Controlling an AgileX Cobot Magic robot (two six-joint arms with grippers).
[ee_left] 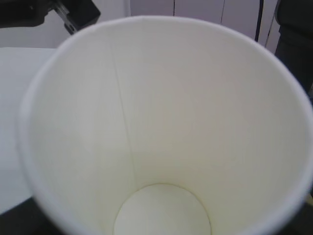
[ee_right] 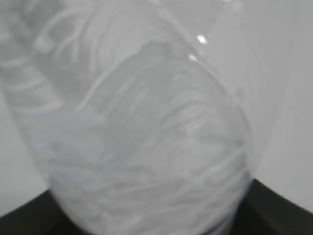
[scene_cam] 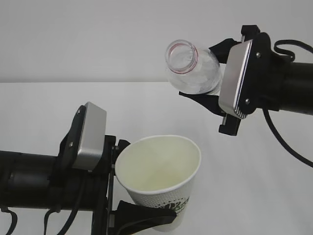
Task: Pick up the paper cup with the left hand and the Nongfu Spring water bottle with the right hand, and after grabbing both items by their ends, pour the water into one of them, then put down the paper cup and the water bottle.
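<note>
Bottle (scene_cam: 191,69) base hidden, cup (scene_cam: 161,171) bottom cropped

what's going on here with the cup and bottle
The left gripper holds a paper cup by its base, tilted with its mouth open toward the camera. The right gripper holds an uncapped bottle tipped over, above and to the right of the cup. The cup looks dry inside, and no water is visibly falling.
</note>
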